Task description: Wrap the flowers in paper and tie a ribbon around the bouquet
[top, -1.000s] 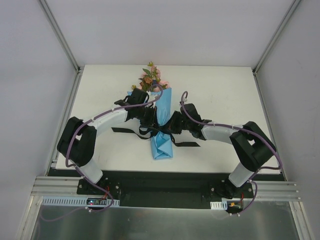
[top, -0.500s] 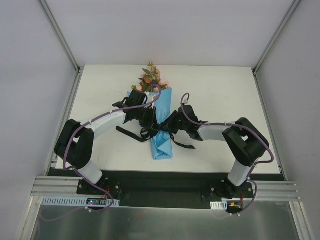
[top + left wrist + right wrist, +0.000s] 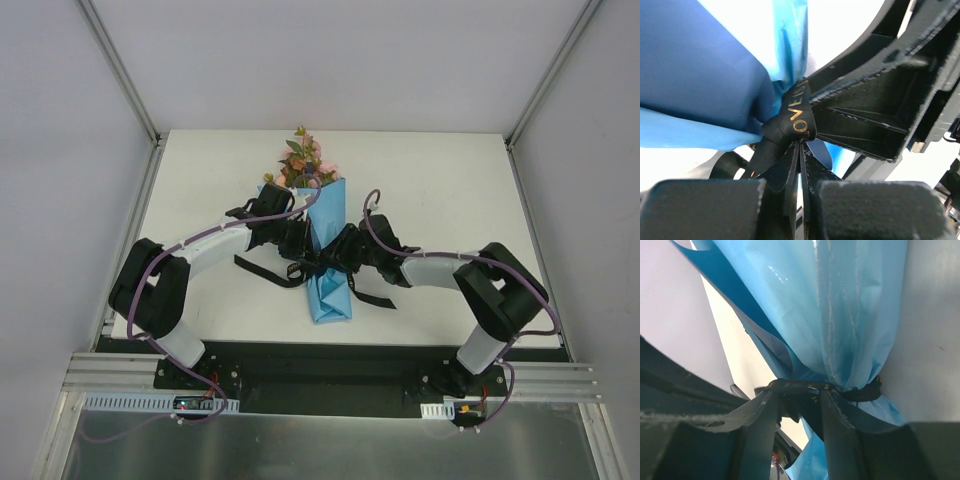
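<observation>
The bouquet lies along the middle of the table: light blue paper [image 3: 331,295] pinched at the waist, pink and orange flowers [image 3: 303,160] at the far end. A black ribbon [image 3: 318,268] circles that waist, and its tails trail left and right on the table. My left gripper [image 3: 300,252] is at the waist from the left, shut on the gold-lettered ribbon [image 3: 796,117] just behind the knot. My right gripper [image 3: 337,262] comes from the right. Its fingers [image 3: 760,425] stand apart, open, on either side of the ribbon band [image 3: 805,386] around the paper [image 3: 840,305].
The white table [image 3: 450,190] carries only the bouquet and the ribbon tails. Metal frame posts [image 3: 125,75] run along both sides. Purple cables [image 3: 372,205] loop over both arms. The right gripper's black body [image 3: 875,115] fills the right of the left wrist view.
My right gripper has gone from shut to open. Both grippers stayed at the waist, and the ribbon tails slant a little more than before.
</observation>
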Controlling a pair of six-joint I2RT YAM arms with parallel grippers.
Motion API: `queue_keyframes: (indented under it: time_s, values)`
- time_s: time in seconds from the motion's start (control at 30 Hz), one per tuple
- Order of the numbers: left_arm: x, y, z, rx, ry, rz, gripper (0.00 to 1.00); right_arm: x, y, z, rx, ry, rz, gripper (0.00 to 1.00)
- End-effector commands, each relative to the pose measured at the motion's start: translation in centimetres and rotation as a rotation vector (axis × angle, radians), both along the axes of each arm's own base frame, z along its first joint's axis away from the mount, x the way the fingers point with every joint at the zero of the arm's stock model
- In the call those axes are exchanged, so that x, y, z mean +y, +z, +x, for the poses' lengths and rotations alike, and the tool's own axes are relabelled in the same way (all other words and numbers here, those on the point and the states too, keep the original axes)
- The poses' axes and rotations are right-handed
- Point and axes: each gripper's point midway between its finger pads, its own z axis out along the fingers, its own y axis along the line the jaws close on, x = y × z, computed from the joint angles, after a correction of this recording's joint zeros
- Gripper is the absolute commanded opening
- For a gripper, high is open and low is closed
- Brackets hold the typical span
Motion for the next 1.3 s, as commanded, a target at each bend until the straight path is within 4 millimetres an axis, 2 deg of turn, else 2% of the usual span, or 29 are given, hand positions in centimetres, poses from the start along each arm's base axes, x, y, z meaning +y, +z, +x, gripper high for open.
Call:
queue_keyframes:
  time_s: [0.0, 0.43, 0.67, 0.83, 1.0, 1.07, 1.27]
  values:
    - [-0.4, 1.3, -0.4, -0.02, -0.013, -0.039, 0.0, -1.8, 0.5, -1.3, -0.038, 0.016, -0.071, 0.43]
    - [-1.2, 2.4, -0.4, -0.017, -0.022, -0.082, 0.0, -4.0, 2.6, -2.6, -0.122, 0.066, -0.156, 0.52]
    - [-1.7, 2.6, -0.6, -0.015, -0.027, -0.094, 0.0, -6.0, 4.4, -2.0, -0.196, 0.043, -0.249, 0.62]
    - [-1.8, 3.0, -0.5, -0.023, -0.028, -0.101, 0.0, -4.1, 6.4, -2.1, -0.183, 0.051, -0.139, 0.61]
    - [-1.8, 3.2, -0.5, -0.026, -0.027, -0.103, 0.0, -2.7, 5.5, -2.4, -0.08, 0.021, -0.027, 0.54]
    - [-1.9, 3.4, -0.6, -0.028, -0.029, -0.108, 0.0, -2.5, 5.3, -2.6, -0.067, 0.022, -0.011, 0.55]
    - [-1.9, 3.5, -0.6, -0.033, -0.036, -0.111, 0.0, -3.3, 4.7, -3.6, -0.022, -0.011, -0.004, 0.53]
